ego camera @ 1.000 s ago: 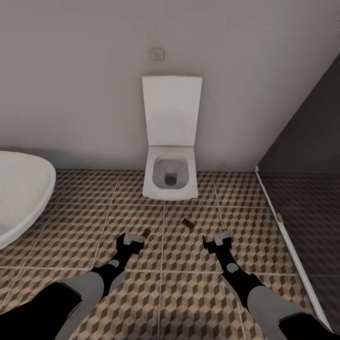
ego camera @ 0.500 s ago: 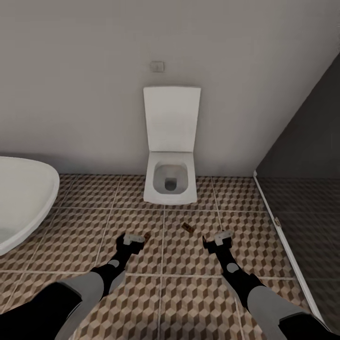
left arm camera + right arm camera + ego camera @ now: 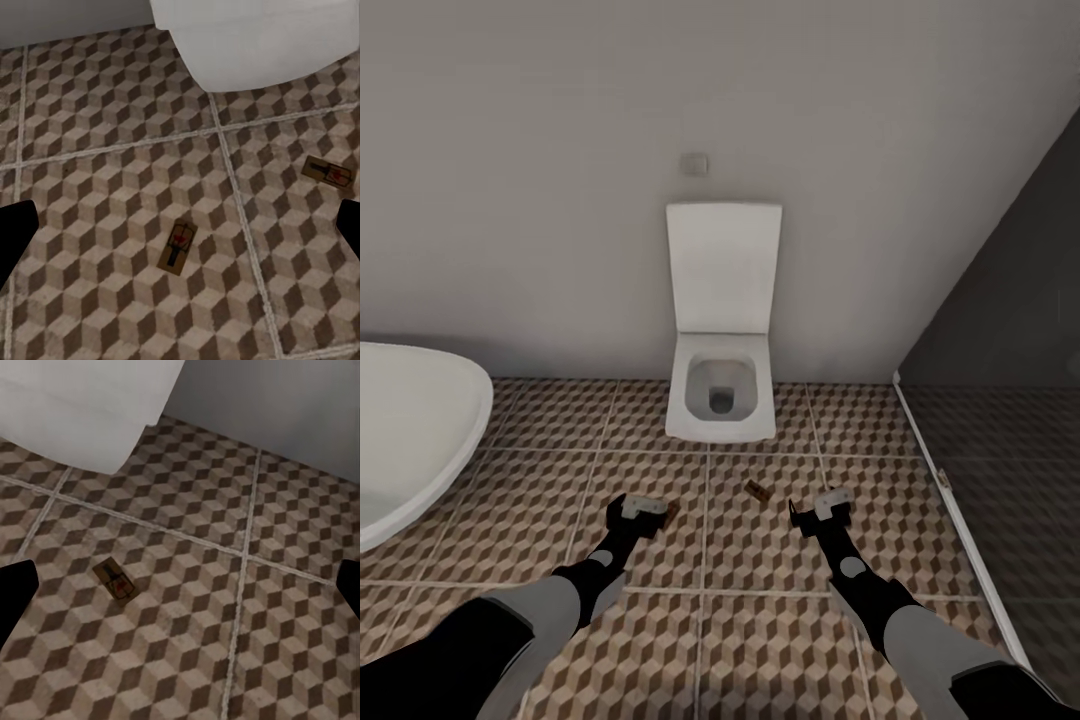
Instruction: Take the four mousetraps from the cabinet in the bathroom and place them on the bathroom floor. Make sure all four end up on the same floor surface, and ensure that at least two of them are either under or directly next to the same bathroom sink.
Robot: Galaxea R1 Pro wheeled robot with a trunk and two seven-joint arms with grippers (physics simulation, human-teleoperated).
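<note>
While both arms reach forward and low over the bathroom floor (image 3: 760,640) of large square tiles printed with a brown, beige and white cube pattern and split by pale grout lines, two small flat rectangular tan wooden mousetraps lie on it in front of the white, boxy, glossy toilet (image 3: 721,400) with its rectangular lid raised against the plain grey wall. One mousetrap (image 3: 758,491) rests flat on the tile between the two pincers, nearer the right one; in the right wrist view (image 3: 114,580) its dark wire and red mark show on the tan board, angled across the cube pattern. The other mousetrap (image 3: 178,245) lies just beside the left pincer (image 3: 643,507), mostly hidden behind it in the head view; the left wrist view shows it flat, apart from the first trap (image 3: 328,172), which lies nearer the toilet's rounded white base. The left pincer is spread, its dark fingertips at the far edges of its wrist view, pinching nothing. The right pincer (image 3: 815,504) is likewise spread and empty. A smooth white oval bathtub (image 3: 410,440) curves in at the floor's left edge, and a dark glass panel (image 3: 1010,400) with a white frame bounds the right edge.
</note>
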